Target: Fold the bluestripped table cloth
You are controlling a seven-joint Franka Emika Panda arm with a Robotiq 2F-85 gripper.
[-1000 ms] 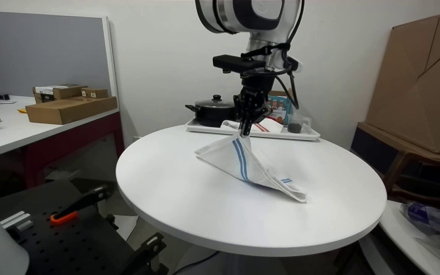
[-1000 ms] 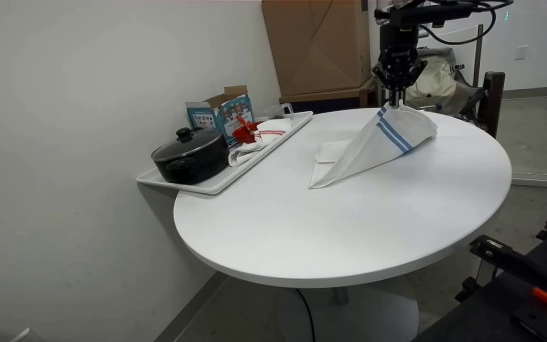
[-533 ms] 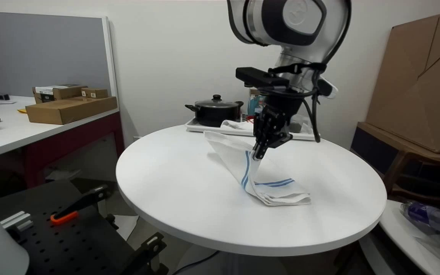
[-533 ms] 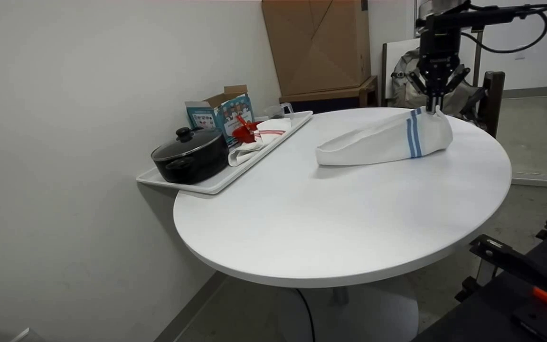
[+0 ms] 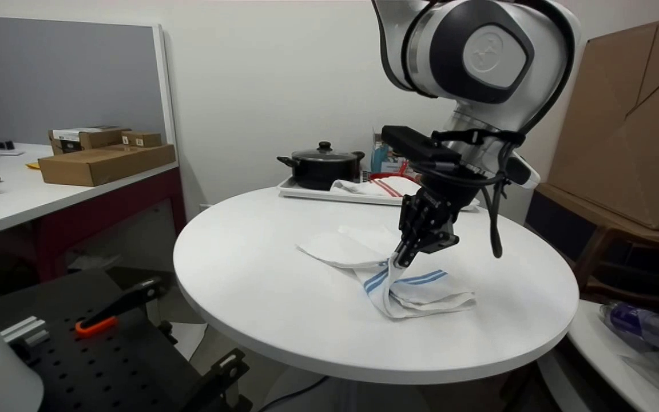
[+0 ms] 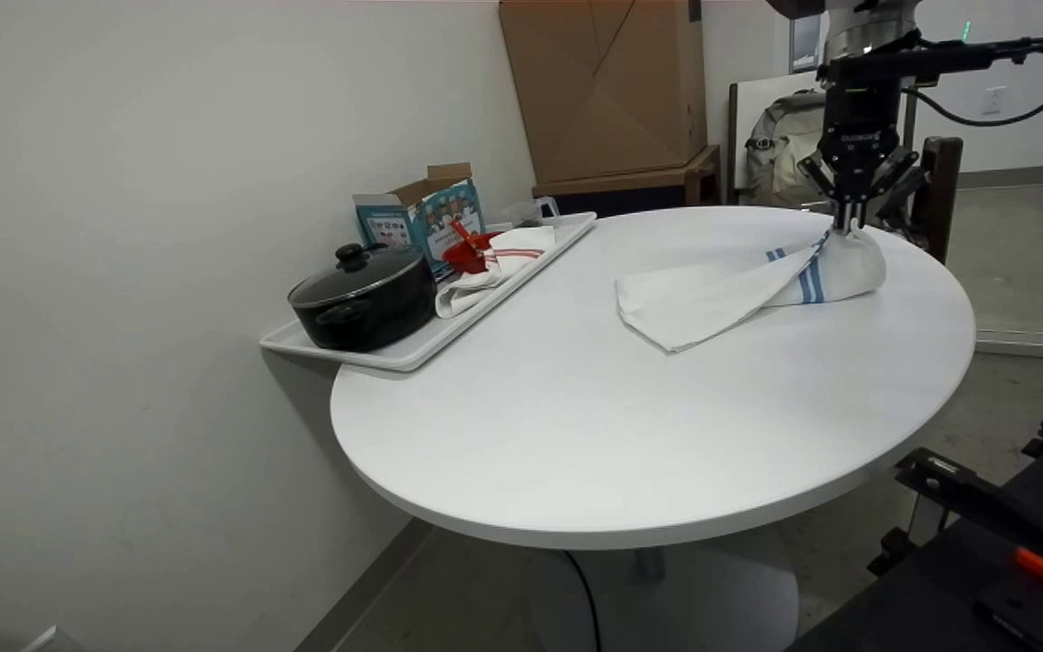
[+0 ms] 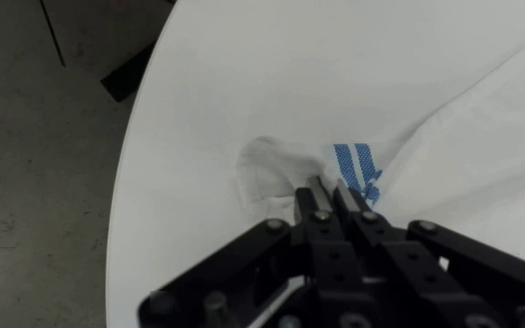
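The bluestripped table cloth (image 5: 429, 294) is a white towel with paired blue stripes on the round white table (image 5: 284, 315). My gripper (image 5: 401, 263) is shut on a pinched fold of it, low over the table. In an exterior view the pinched part rises to the fingertips, and the loose white end of the cloth (image 6: 712, 299) lies fairly flat. In the wrist view the fingers (image 7: 321, 196) stand close together with cloth between them. Blue stripes (image 7: 352, 164) bunch beside the gripper (image 7: 328, 184). The layers under the pinch are hidden.
A white tray (image 6: 408, 356) at the table's wall side holds a black pot (image 6: 358, 299), a red-striped white cloth (image 6: 517, 249), a red utensil (image 6: 467, 254), an open box (image 6: 449, 217) and a clear cup (image 6: 526, 214). The table edge (image 7: 121, 168) is near the gripper.
My gripper, still pinching the cloth, has moved right and lower in both exterior views. The cloth has been dragged along, and its loose end has dropped from raised to mostly flat.
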